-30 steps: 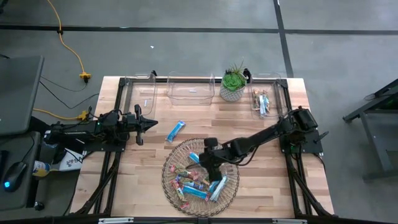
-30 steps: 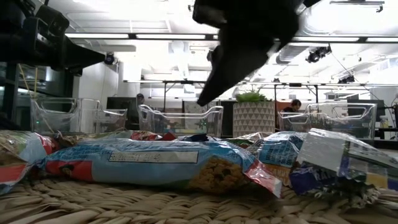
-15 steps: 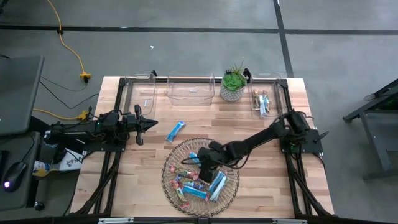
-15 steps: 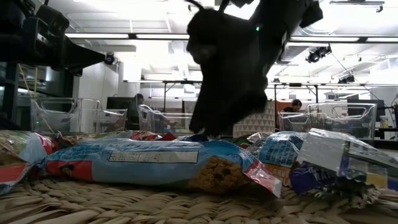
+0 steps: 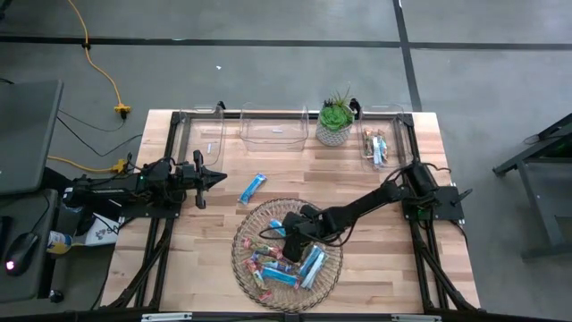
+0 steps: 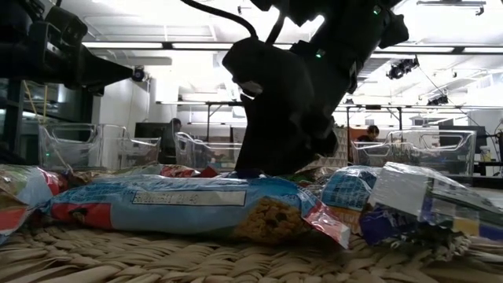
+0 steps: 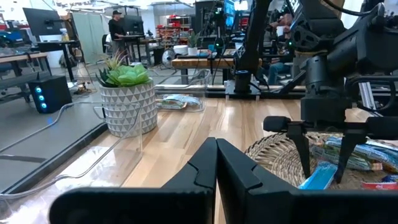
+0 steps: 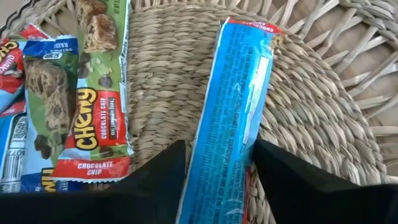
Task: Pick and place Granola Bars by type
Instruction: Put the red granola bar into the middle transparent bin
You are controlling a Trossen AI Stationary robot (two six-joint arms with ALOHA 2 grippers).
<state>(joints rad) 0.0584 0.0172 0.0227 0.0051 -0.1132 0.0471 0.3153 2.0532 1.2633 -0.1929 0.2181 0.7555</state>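
My right gripper [image 8: 217, 180] is straddling a blue granola bar [image 8: 233, 106] in the basket [image 8: 323, 106]. Its fingers [image 8: 155, 180] are standing spread, one along each long side of the bar.

A green-wrapped granola bar [image 8: 93, 93] in the woven basket [image 8: 323, 118] reads "CHEWY" in big red-and-yellow letters, with "CHOCOLATE CHIP" beneath. The blue bar [image 8: 230, 106] beside it carries fine print too small to read.

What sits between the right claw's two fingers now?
A blue foil-wrapped granola bar lies lengthwise between the right claw's fingers on the woven wicker basket, seen in the right wrist view.
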